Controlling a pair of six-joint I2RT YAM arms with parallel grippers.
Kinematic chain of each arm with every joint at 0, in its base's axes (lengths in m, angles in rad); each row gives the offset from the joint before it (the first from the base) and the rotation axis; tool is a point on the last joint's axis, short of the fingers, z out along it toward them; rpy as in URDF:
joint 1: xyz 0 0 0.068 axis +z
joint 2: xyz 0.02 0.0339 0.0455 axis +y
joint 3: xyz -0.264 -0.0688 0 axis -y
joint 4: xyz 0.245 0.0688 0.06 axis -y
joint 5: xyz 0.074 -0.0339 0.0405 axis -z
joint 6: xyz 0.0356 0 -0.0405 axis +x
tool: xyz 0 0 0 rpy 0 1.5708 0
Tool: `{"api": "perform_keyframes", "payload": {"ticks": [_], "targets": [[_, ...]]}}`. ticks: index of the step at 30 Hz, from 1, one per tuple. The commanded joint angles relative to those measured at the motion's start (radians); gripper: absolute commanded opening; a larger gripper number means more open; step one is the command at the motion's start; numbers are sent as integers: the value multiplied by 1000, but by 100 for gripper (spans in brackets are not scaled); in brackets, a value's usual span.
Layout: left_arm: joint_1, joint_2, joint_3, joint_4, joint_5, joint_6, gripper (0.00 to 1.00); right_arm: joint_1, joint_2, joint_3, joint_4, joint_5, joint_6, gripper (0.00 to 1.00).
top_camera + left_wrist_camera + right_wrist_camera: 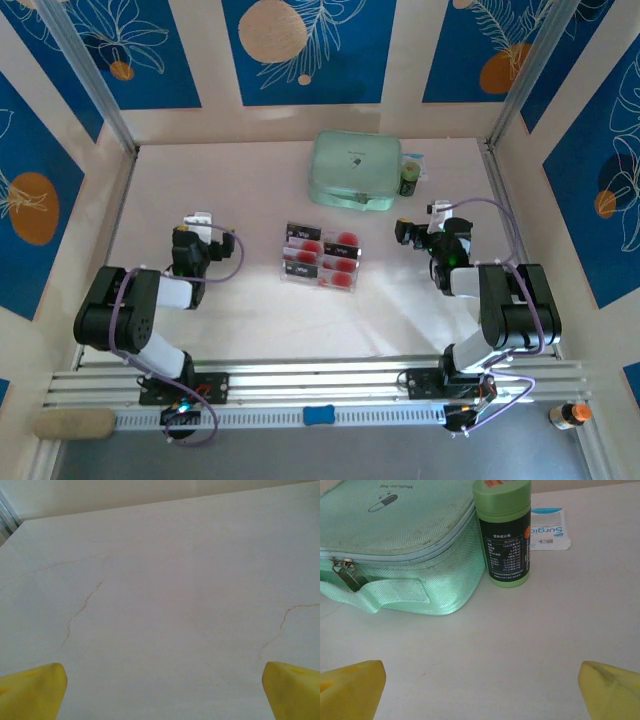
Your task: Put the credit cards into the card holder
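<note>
cards: credit cards (322, 255) lay stacked in rows in a clear tray (318, 285), on the near side of the zip case (352, 168), apart from it
card look: pale, red circles, black bands; the exact count could not be read
left gripper: left gripper (200, 218) stood wide open and held nothing, near and well to the left of the zip case; its yellow fingers (35, 687) hung over bare table (240, 180)
right gripper: right gripper (422, 218) was also wide open and empty, near and just right of the zip case, facing it
by the case: a green bottle (502, 530) stood upright, touching or nearly touching the case's right side; a paper packet (547, 527) lay flat behind the bottle
weight: cards were likely very light
stiffness: probably thin stiff plastic that would flex a bit but not crush
surface: likely slick, with faces that slide on each other
where to hold: best guess was to pinch one card by a short edge or a corner lifted off the stack, not flat on its face
risk: taking two at once, the tray shifting, or a card slipping from the pads
progress: judged not started, no card had been lifted
</note>
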Motion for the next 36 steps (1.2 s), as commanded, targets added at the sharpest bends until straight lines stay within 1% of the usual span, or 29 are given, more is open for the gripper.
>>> {"api": "perform_keyframes", "payload": {"ticks": [1,16,26,32,34,36], "targets": [[8,3,11,14,20,13,100,-2,-3,-2,7,-17,-16,99],[9,3,11,13,13,5,100,-4,-3,-2,6,-20,-15,99],[10,5,15,5,14,4,100,-22,-1,0,5,-56,-4,99],[11,1,11,12,14,5,100,-20,-7,-9,17,-57,-5,99],[9,-15,14,-2,-13,-1,100,-20,-45,-3,-22,-57,-8,99],[9,-65,37,-87,-29,-7,100,-8,-129,29,-158,-27,-5,99]]}}
